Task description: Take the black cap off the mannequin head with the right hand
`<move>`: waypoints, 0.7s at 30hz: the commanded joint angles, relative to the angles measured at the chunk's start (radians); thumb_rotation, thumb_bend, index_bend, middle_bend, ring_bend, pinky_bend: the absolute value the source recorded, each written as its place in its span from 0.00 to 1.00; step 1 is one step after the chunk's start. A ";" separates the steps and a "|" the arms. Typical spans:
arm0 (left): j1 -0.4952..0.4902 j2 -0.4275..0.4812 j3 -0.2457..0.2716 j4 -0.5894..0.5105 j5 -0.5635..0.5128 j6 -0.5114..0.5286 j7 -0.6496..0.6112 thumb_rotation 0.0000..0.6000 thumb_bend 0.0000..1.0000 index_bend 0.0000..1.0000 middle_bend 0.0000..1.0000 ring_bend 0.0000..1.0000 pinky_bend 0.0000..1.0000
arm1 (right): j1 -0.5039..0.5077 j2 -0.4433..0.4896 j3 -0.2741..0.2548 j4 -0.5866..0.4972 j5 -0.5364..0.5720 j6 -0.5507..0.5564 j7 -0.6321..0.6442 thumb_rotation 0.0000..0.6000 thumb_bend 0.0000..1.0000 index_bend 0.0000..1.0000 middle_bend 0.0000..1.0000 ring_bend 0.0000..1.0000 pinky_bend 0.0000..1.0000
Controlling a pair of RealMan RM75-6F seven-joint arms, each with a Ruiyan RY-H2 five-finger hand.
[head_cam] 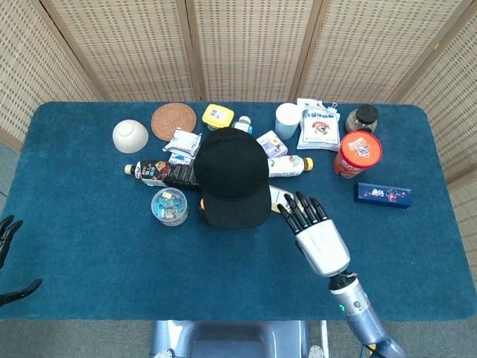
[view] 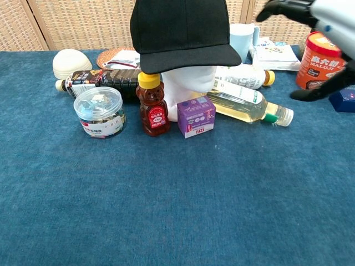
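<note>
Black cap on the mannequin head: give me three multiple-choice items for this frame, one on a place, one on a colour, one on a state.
1. Where is the honey bear bottle in the chest view?
A. Under the peak of the black cap, left of the purple box
B. Beside the red cup
C. Behind the white bowl

2. What colour is the bear bottle's lid?
A. Green
B. Yellow
C. White

3. What is the state of the right robot hand?
A. Gripping the cap's peak
B. Holding the clear bottle
C. Open, fingers apart, holding nothing

Answers:
1 A: the bear stands below the peak, in front of the mannequin head, with the box to its right.
2 B: the lid reads plainly yellow.
3 C: in the head view the fingers are spread right of the cap, with nothing in them.
</note>
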 commanded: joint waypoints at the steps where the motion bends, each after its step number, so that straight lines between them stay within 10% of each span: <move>1: -0.004 0.004 -0.001 -0.002 -0.005 -0.009 -0.004 1.00 0.08 0.00 0.00 0.00 0.00 | 0.030 -0.045 0.015 -0.027 0.023 -0.023 -0.062 1.00 0.08 0.18 0.16 0.13 0.23; 21: -0.010 0.020 0.014 0.003 0.016 -0.033 -0.033 1.00 0.08 0.00 0.00 0.00 0.00 | 0.169 -0.357 0.073 0.229 0.028 0.020 -0.175 1.00 0.21 0.24 0.27 0.26 0.41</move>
